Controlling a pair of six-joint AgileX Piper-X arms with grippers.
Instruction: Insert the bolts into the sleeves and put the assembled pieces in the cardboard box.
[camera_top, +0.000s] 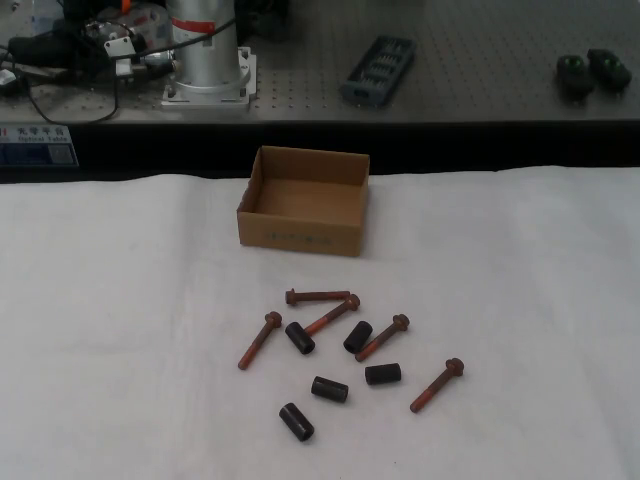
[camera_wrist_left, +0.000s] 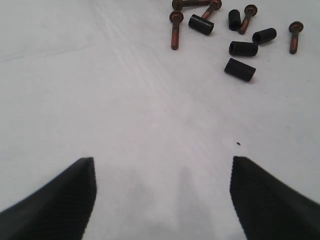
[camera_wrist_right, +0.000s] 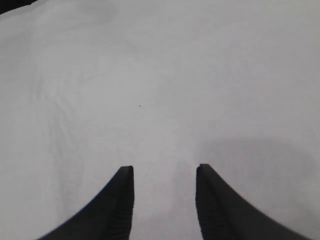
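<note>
Cardboard box (camera_top: 300, 238) | high view: open-topped, on white cloth (camera_top: 120, 300), behind a loose cluster of five bolts (camera_top: 260, 340) and five sleeves (camera_top: 329, 389), none joined | left wrist view: left gripper (camera_wrist_left: 162, 160) spread wide, cluster well beyond it | right wrist view: right gripper (camera_wrist_right: 165, 168) parted, over cloth.

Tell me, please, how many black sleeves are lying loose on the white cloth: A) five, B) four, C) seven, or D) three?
A: the high view shows five black sleeves scattered among the bolts on the white cloth, on the near side of the cardboard box.
</note>
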